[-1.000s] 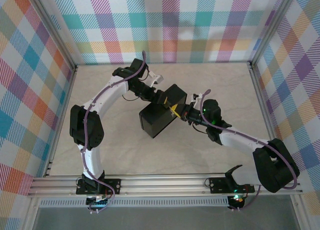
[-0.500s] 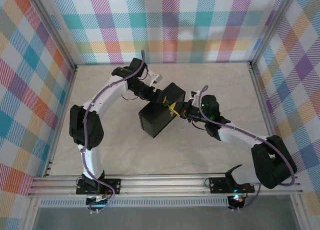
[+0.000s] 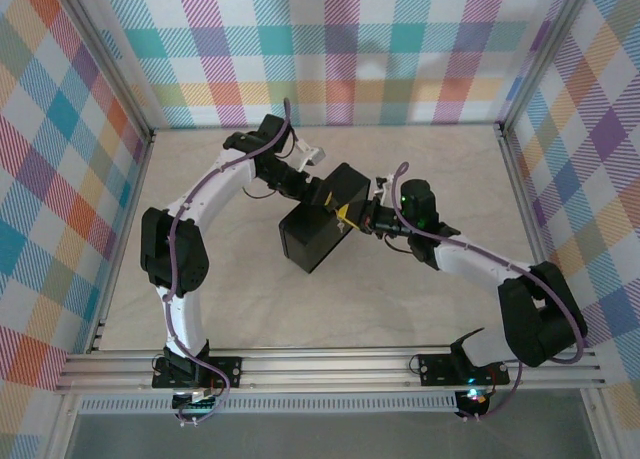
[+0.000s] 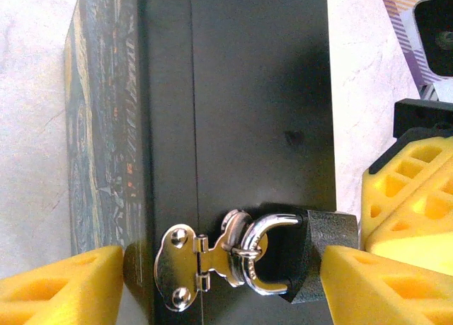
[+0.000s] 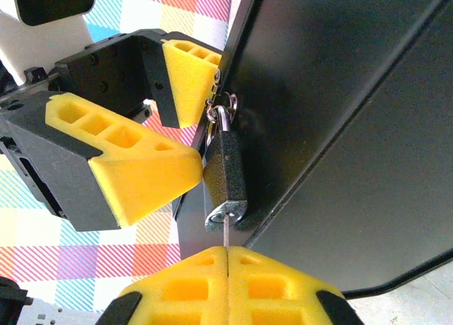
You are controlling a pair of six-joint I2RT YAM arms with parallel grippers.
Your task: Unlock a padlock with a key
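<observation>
The padlock (image 4: pixel 322 258) is small, with a dark body, and its silvery shackle (image 4: pixel 263 258) hangs through the hasp (image 4: pixel 182 268) on the front of the dark box (image 4: pixel 262 105). My left gripper (image 4: pixel 219 289) spans it: one yellow pad (image 4: pixel 60 286) lies against the picture lid, the other (image 4: pixel 382 286) presses the padlock's side. In the right wrist view the padlock (image 5: pixel 225 173) points its keyhole end at my right gripper (image 5: pixel 227 258). That gripper is shut on the key (image 5: pixel 226 233), whose thin blade reaches the keyhole.
The box (image 3: pixel 310 241) is tilted up in mid-table between the left gripper (image 3: pixel 330 191) and the right gripper (image 3: pixel 362 219). Aluminium rails and plaid walls (image 3: pixel 330 49) enclose the table. The right arm's pads (image 4: pixel 417 197) sit close beside the left gripper.
The right arm has shifted slightly left toward the box, bringing the key in to the padlock. The left arm and box barely moved.
</observation>
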